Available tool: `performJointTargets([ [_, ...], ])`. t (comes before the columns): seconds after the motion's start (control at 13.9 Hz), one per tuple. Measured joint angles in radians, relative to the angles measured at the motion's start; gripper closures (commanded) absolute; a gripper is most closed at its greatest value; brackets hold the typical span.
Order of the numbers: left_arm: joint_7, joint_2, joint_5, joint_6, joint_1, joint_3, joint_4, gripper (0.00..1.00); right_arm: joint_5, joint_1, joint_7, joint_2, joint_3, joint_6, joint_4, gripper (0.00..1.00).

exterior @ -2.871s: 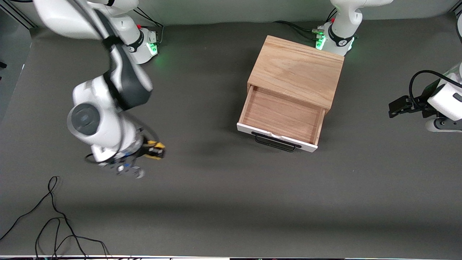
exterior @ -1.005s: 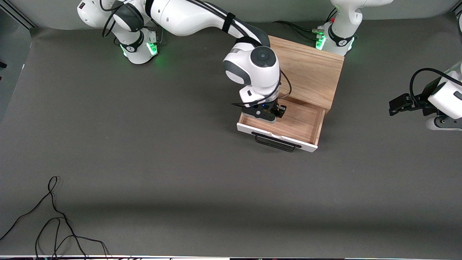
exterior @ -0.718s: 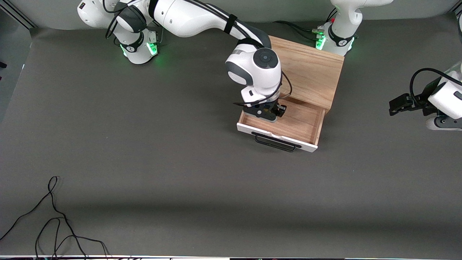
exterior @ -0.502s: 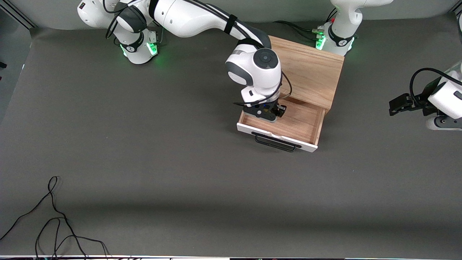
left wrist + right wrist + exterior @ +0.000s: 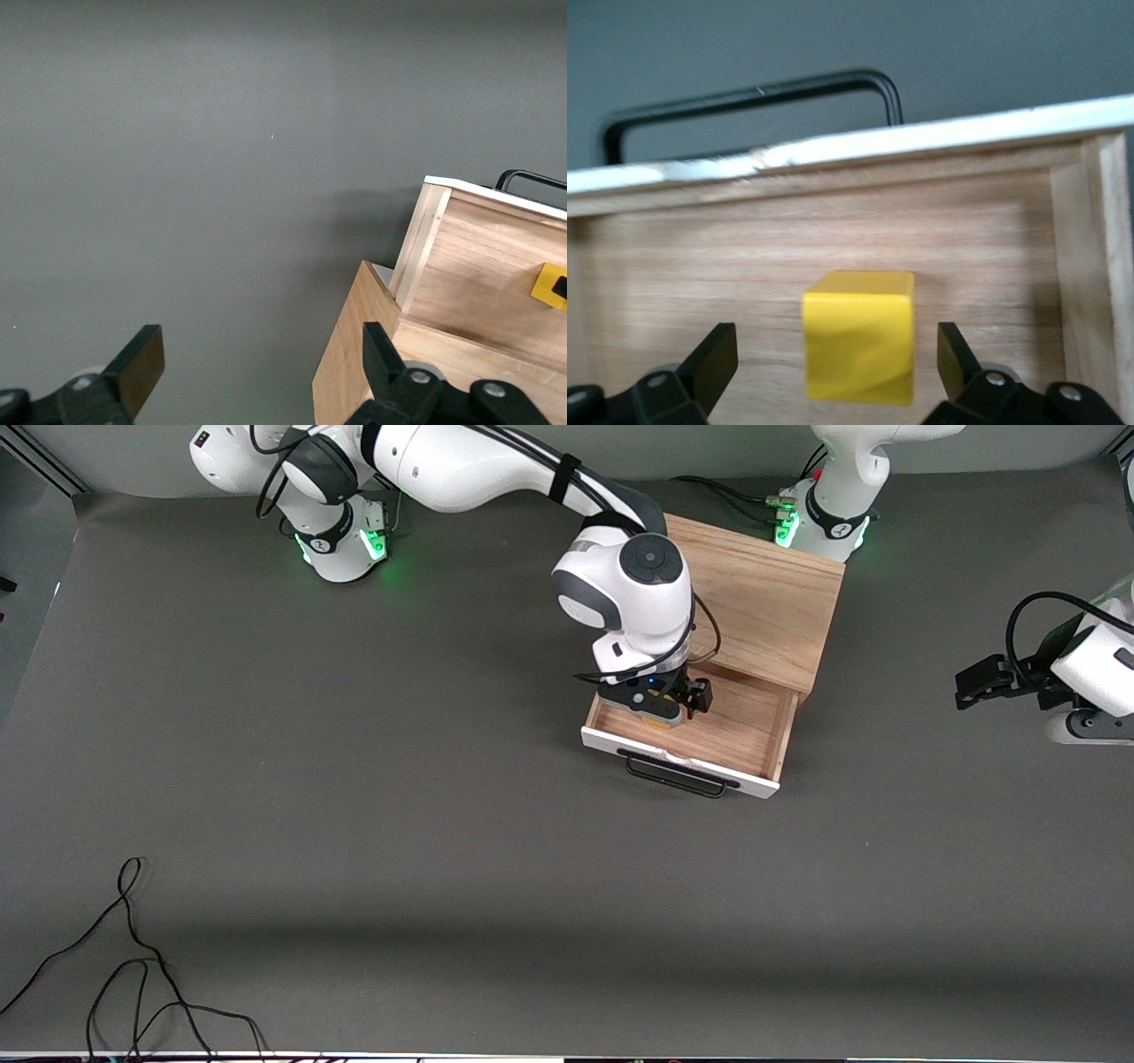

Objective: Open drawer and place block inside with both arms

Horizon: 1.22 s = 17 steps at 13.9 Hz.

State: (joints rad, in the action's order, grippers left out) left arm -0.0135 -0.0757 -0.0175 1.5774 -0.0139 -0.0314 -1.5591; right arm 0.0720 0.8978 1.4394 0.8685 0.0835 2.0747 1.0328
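A: Block (image 5: 858, 348): one yellow cube, on the floor of the drawer (image 5: 762, 737), toward the right arm's end. Not held.

B: Drawer state?

A: Pulled out of the oak cabinet (image 5: 753, 602); white front and black handle (image 5: 678, 777) face the front camera. Contents: the block only.

B: Right gripper (image 5: 663, 710)?

A: Over the drawer, pointing down into it, the arm reaching across from its base. Fingers (image 5: 709, 365) spread wide, one on each side of the block, clear of its faces; nothing gripped.

B: Left gripper (image 5: 257, 372)?

A: Fingers parted wide, empty. Arm waits at its own end of the table, well apart from the cabinet; its wrist view takes in bare mat, the cabinet's corner and a sliver of the block.

B: Other items?

A: Loose black cable (image 5: 133, 965) on the mat near the front camera.
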Motion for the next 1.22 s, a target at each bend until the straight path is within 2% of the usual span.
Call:
performJointTargets([
  [0.29,0.000,0.000,0.000,0.000,0.000,0.000,0.000,0.00,0.001,-0.026,0.000,-0.097,-0.029,-0.038,-0.019,0.00],
  [0.57,0.000,0.000,0.000,0.000,-0.001,0.000,0.000,0.00,-0.005,-0.139,-0.078,-0.214,-0.032,-0.104,-0.021,0.00],
  [0.93,0.000,-0.001,0.000,0.000,-0.001,0.000,0.000,0.00,-0.107,-0.342,-0.396,-0.338,-0.036,-0.278,-0.002,0.00],
  [1.22,0.000,-0.005,0.000,0.000,-0.002,0.000,-0.001,0.00,-0.170,-0.582,-0.706,-0.488,-0.038,-0.329,0.160,0.00],
])
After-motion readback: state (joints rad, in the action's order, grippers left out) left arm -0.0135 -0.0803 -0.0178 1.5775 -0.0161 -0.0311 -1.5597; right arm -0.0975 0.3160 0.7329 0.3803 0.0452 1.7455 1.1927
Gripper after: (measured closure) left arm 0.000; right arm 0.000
